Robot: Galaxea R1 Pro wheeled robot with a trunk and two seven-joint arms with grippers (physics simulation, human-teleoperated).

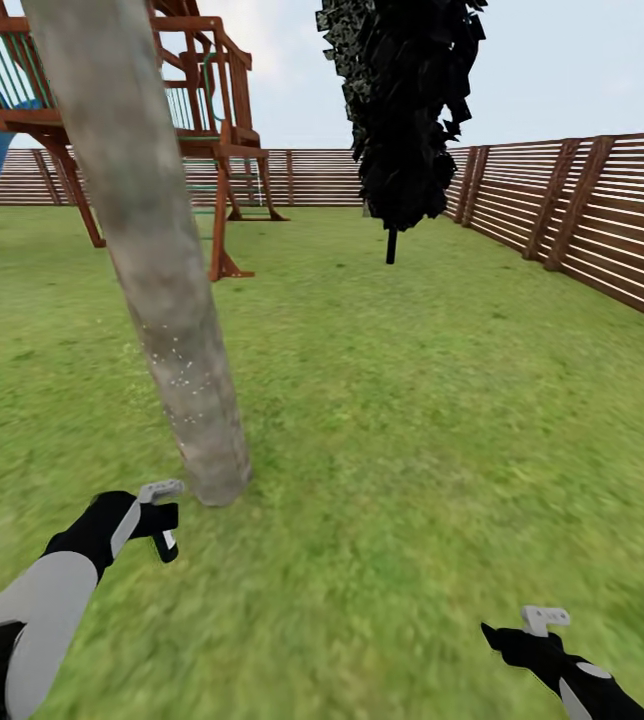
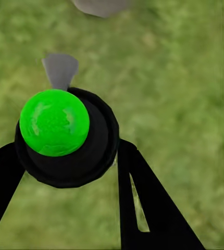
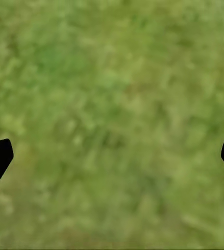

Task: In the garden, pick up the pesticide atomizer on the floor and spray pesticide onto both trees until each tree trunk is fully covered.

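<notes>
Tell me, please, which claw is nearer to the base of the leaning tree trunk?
The left claw: it holds the pesticide atomizer just beside the tree trunk base. The right claw hangs open over bare grass, well off to the trunk's right.

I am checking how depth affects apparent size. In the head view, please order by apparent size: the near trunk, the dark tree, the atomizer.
1. Trunk, largest, though nearest.
2. Dark tree, smaller, but farther off, so its true rank is unsure.
3. Atomizer, smallest, in the left tool.
</notes>
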